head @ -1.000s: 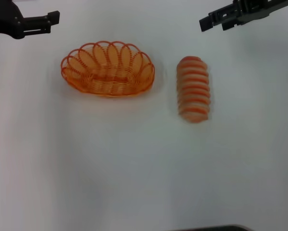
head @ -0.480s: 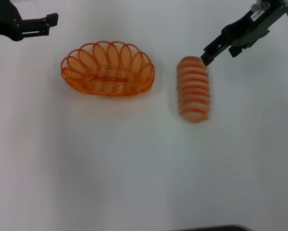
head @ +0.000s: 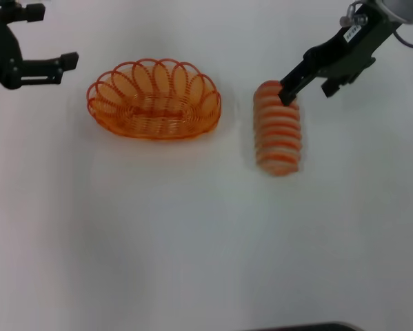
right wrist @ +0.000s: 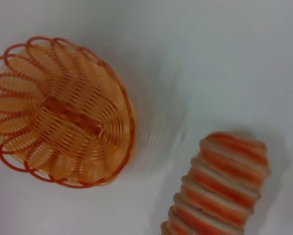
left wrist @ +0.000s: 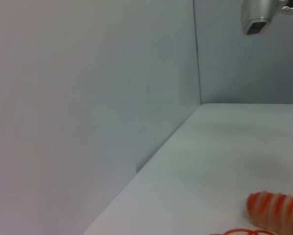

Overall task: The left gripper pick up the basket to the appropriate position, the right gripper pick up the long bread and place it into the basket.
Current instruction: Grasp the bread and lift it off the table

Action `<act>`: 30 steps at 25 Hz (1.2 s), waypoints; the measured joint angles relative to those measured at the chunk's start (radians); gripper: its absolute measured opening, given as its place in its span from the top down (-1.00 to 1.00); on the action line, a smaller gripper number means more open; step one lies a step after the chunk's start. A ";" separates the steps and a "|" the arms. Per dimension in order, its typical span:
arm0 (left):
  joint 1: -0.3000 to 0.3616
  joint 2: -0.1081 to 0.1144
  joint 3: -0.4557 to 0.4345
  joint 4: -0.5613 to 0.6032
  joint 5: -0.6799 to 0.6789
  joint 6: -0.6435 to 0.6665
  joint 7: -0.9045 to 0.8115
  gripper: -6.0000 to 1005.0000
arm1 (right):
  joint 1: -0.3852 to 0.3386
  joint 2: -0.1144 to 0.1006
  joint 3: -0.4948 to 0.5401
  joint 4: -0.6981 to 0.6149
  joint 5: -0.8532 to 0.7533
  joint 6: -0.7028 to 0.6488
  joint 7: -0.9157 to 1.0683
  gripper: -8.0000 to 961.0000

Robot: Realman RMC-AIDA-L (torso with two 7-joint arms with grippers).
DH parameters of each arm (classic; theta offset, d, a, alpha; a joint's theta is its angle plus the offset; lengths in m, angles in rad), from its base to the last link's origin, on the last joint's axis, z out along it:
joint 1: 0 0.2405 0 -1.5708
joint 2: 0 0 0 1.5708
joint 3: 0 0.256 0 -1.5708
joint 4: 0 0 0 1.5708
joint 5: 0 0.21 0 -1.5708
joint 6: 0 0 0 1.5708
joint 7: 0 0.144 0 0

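Note:
The orange wire basket point(head: 154, 100) stands empty on the white table, left of centre. The long bread point(head: 278, 134) lies lengthwise to its right, a gap between them. My left gripper point(head: 60, 34) is open and empty, off the basket's left end and apart from it. My right gripper point(head: 307, 93) is open; one finger point(head: 287, 95) is over the bread's far end, the other is to the bread's right. The right wrist view shows the basket point(right wrist: 58, 112) and the bread point(right wrist: 219, 191) from above. The left wrist view shows the bread point(left wrist: 278, 210) low and a sliver of basket rim point(left wrist: 244, 231).
The white table point(head: 192, 241) stretches bare toward me. A grey wall point(left wrist: 87, 98) runs along the table's far side in the left wrist view. A dark edge point(head: 303, 327) shows at the bottom of the head view.
My right gripper has come down and to the left, from the far right corner to the bread's far end. My left gripper has turned and shifted a little nearer. Basket and bread have not moved.

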 joint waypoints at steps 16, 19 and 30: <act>0.068 0.020 -0.112 0.002 0.111 0.175 0.007 -0.79 | 0.024 -0.020 -0.003 0.175 -0.001 0.143 0.039 -0.97; 0.076 0.020 -0.121 0.005 0.112 0.190 0.005 -0.79 | 0.029 -0.017 -0.009 0.181 -0.002 0.160 0.050 -0.97; 0.087 0.013 -0.124 -0.014 0.107 0.215 0.002 -0.79 | 0.061 -0.008 -0.073 0.263 -0.006 0.223 0.117 -0.97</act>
